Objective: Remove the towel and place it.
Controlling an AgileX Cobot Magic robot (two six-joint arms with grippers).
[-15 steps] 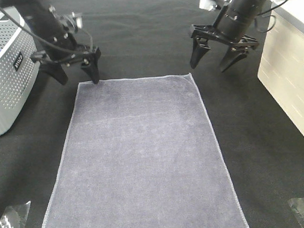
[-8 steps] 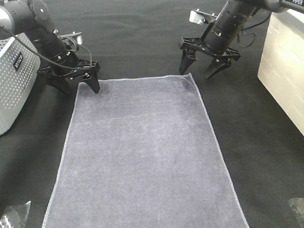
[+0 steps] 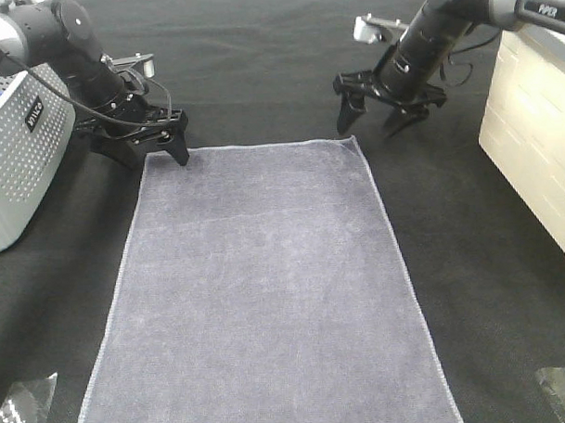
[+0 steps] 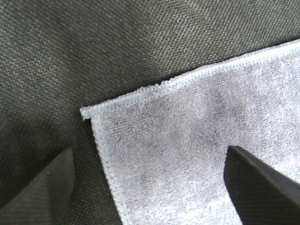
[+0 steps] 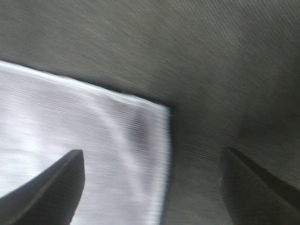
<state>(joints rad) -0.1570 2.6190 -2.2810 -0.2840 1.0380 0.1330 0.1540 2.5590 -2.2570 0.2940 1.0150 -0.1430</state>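
Note:
The grey-lavender towel (image 3: 267, 286) lies flat and spread out on the black mat (image 3: 479, 251), its long side running away from the camera. My left gripper (image 3: 156, 156) is open and low over the towel's far left corner, one finger on each side of it. In the left wrist view that corner of the towel (image 4: 187, 150) lies between the fingertips (image 4: 42, 197). My right gripper (image 3: 367, 125) is open just above the far right corner. The right wrist view is blurred and shows that corner of the towel (image 5: 70, 136) between the spread fingers (image 5: 262, 187). Neither gripper holds anything.
A grey perforated basket (image 3: 20, 146) stands at the left edge, close to the left arm. A white slatted box (image 3: 535, 138) stands at the right. Crumpled clear plastic lies at the near left (image 3: 20, 411) and near right (image 3: 562, 387) corners.
Both grippers have come down toward the towel's far corners. The right one has shifted left toward its corner. Both have stayed open, and the towel has not moved.

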